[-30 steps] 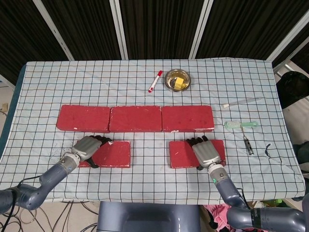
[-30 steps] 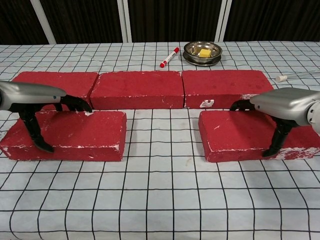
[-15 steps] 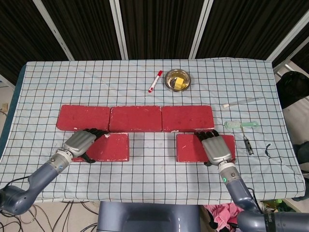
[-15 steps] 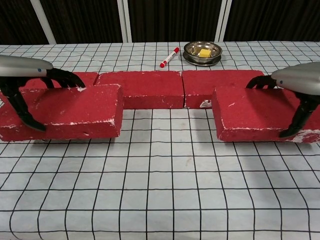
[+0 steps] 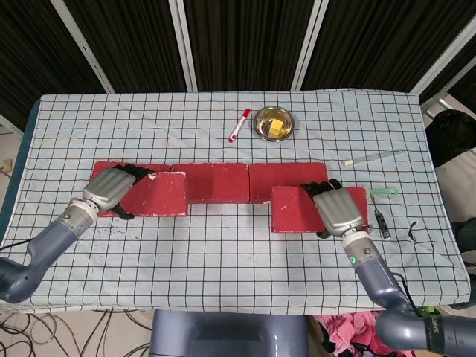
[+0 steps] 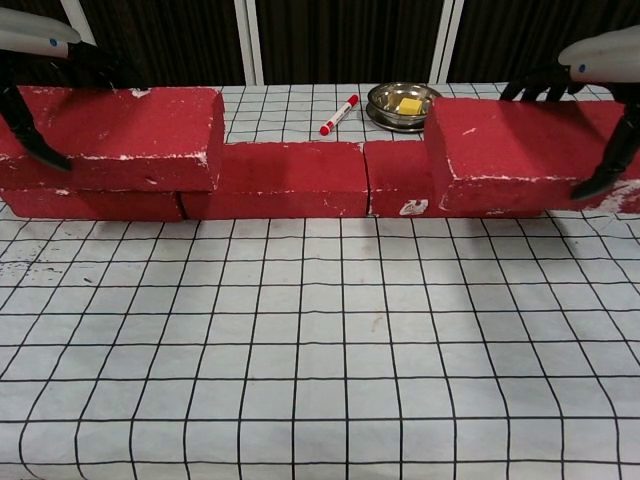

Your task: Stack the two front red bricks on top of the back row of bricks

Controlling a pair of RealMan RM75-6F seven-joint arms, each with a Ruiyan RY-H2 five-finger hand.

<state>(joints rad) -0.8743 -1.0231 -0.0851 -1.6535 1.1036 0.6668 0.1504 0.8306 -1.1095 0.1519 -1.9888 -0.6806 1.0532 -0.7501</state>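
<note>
Two front bricks are up in the air: the left hand (image 5: 111,187) grips the left brick (image 5: 152,194) and the right hand (image 5: 341,210) grips the right brick (image 5: 294,209), both above the back row (image 5: 216,182) of three red bricks. Beyond them on the counter (image 5: 223,253) lie one marker (image 5: 239,125) and one metal bowl (image 5: 273,123).

You face a table (image 5: 223,245) draped in a white cloth (image 5: 238,119) ruled with a dark grid. Behind its far edge hang dark, pleated panels (image 5: 238,37) divided by pale slanted struts (image 5: 182,44). At the near edge, below the cloth, cables (image 5: 30,327) trail across a light floor (image 5: 97,335). Even lighting casts only soft shadows.
</note>
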